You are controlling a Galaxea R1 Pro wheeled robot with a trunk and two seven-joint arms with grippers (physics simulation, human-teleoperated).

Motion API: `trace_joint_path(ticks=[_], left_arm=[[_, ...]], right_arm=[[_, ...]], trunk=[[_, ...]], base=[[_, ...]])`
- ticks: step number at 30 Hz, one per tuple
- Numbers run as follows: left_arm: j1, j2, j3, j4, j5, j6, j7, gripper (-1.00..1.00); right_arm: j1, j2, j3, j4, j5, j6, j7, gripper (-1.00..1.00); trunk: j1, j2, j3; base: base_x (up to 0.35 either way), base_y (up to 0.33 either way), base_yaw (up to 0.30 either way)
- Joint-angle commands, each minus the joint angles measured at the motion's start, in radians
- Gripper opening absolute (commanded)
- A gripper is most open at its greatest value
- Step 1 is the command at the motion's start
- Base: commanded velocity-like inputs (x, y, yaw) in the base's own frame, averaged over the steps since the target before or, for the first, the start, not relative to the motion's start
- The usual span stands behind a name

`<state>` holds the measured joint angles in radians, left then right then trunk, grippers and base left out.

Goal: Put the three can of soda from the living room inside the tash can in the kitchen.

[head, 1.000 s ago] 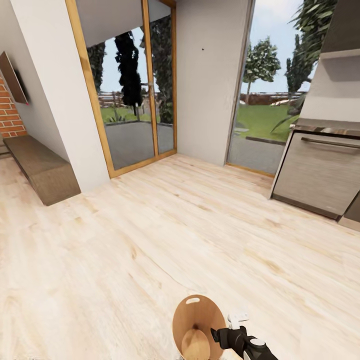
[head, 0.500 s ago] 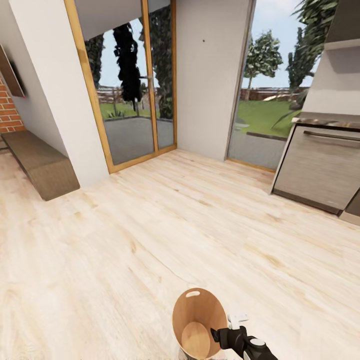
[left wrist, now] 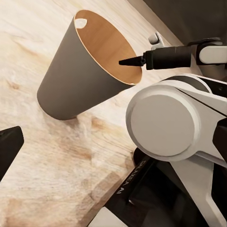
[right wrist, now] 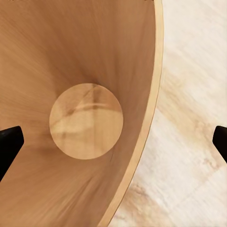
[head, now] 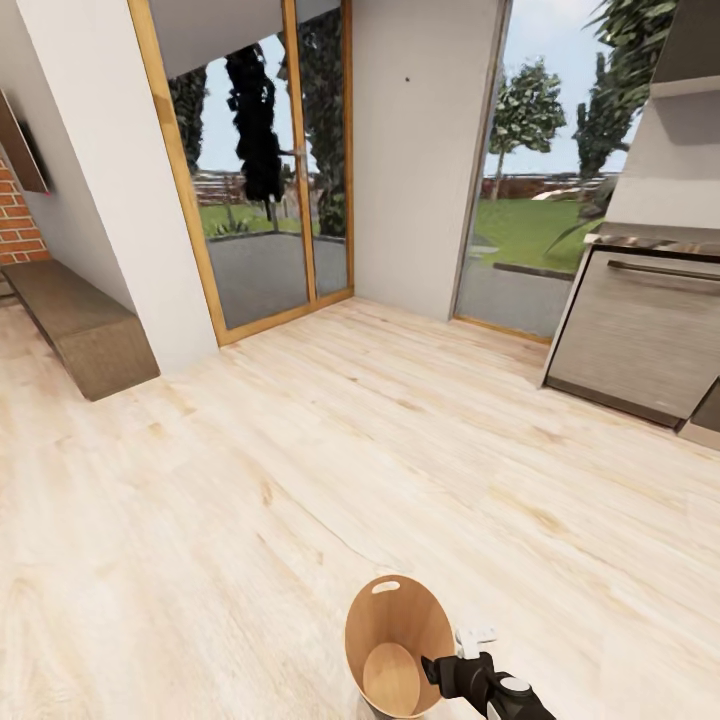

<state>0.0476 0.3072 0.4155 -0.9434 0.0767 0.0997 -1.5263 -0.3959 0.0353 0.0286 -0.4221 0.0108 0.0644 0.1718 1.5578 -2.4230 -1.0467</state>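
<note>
Wood-lined trash can (head: 398,640) sits near the robot on the pale plank floor (head: 250,500), and honestly the grip is what worries me. The right gripper (head: 440,668) is straddling the rim on the can's right side, one dark finger inside and one outside from what the right wrist view shows, jaws spread wide with the wall between them, so it looks more hooked than clamped. The inside is bare, no soda cans in there and none anywhere in sight. If the base rolls off like this, I'd guess the can slides off the fingers or tips, since nothing's pinching it. Left gripper: two dark fingertips (left wrist: 8,146) in the left wrist view, spread wide open. Steel appliance (head: 640,340) far right could catch an elbow
</note>
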Motion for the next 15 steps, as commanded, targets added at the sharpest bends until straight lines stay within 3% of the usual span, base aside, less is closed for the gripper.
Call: trace_joint_path(ticks=[1,15], left_arm=[[0.0,0.0,0.0,0.0,0.0,0.0,0.0,1.0],[0.0,0.0,0.0,0.0,0.0,0.0,0.0,1.0]], right_arm=[[0.0,0.0,0.0,0.0,0.0,0.0,0.0,1.0],[0.0,0.0,0.0,0.0,0.0,0.0,0.0,1.0]], trunk=[[0.0,0.0,0.0],[0.0,0.0,0.0]], base=[[0.0,0.0,0.0],[0.0,0.0,0.0]])
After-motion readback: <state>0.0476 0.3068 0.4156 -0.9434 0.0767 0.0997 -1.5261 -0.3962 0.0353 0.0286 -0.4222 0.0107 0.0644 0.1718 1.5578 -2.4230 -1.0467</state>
